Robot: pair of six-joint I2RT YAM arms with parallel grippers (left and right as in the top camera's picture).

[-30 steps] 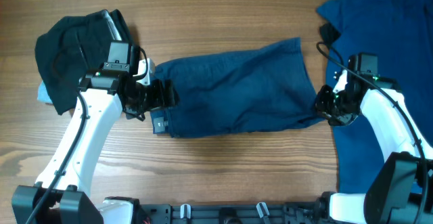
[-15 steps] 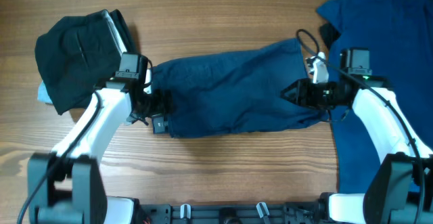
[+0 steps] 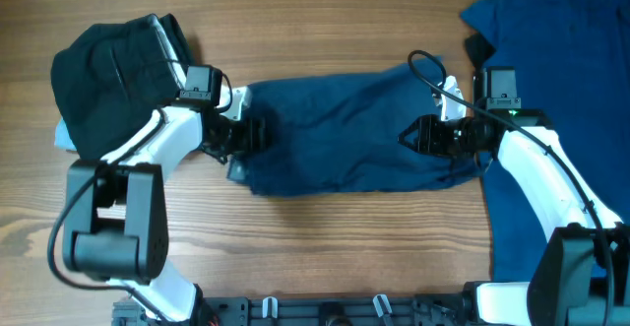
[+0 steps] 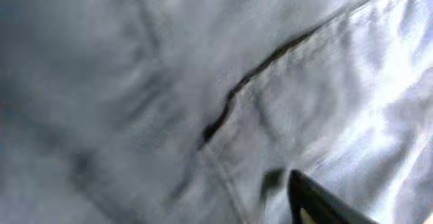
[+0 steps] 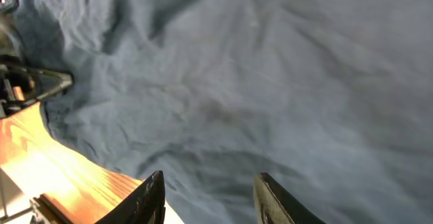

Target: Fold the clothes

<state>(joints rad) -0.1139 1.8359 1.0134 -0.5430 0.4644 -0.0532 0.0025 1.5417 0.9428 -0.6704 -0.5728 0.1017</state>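
Note:
The clothes here are chiefly dark navy shorts, lying flat across the middle of the table. My left gripper is at their left end. The left wrist view is filled with blurred fabric crossed by a seam, and only one dark fingertip shows, so its state is unclear. My right gripper hovers over the right part of the shorts. Its jaws stand apart, with nothing pinched between them.
A black garment lies bunched at the back left, behind the left arm. A brighter blue garment covers the right side, under the right arm. Bare wooden table runs along the front.
The right gripper has moved left from the shorts' right edge to over their right part. The left gripper has moved down and slightly right onto the left end.

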